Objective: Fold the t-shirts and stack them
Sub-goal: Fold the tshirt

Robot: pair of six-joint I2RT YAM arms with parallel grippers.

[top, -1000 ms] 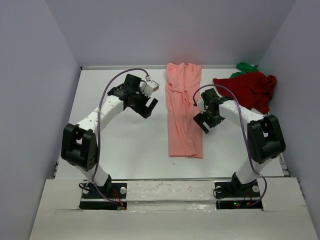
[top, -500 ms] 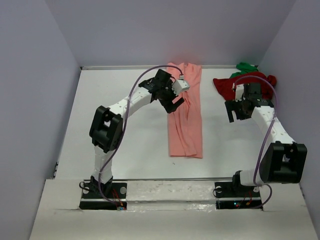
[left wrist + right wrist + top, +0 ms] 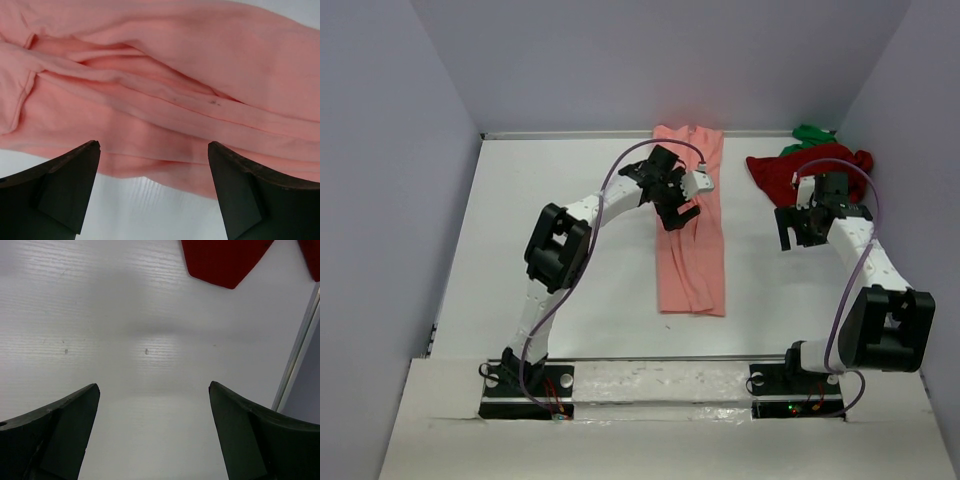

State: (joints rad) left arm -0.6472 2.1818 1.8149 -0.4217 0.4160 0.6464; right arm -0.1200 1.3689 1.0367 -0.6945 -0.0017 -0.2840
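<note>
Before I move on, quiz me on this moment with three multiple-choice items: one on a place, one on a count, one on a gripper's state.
1. What lies under the left gripper?
A. the salmon-pink shirt
B. a blue towel
C. a cardboard box

2. How many shirt colours show on the table?
A. one
B. two
C. three

3. The right gripper is:
A. open and empty
B. shut on a shirt
C. shut on nothing

Answers:
1 A: pink cloth fills the left wrist view beyond the fingers.
2 C: salmon-pink, the dark red shirt and a green crumple behind it.
3 A: its fingers stand wide apart over bare table, with only an edge of the dark red shirt beyond them.
</note>
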